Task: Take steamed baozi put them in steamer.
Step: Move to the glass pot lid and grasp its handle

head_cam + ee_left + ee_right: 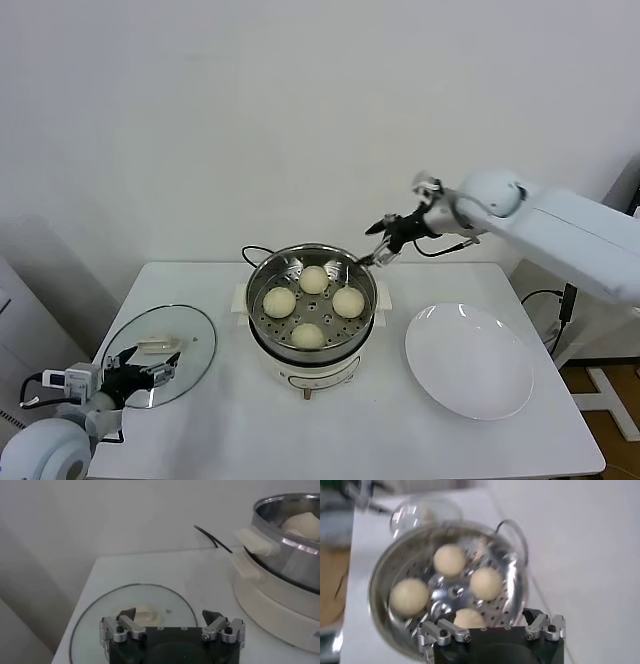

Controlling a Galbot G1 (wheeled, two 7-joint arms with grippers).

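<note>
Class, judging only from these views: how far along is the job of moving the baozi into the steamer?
Loading looks done: four baozi sit in the steamer, and the plate is bare. Nothing is in hand: the right gripper is open and empty above the steamer's rim, and the left gripper is open over the lid. No baozi remain outside.

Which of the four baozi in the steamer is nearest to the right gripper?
The right baozi, on the right side of the steamer; the right gripper hovers above the rim.
</note>
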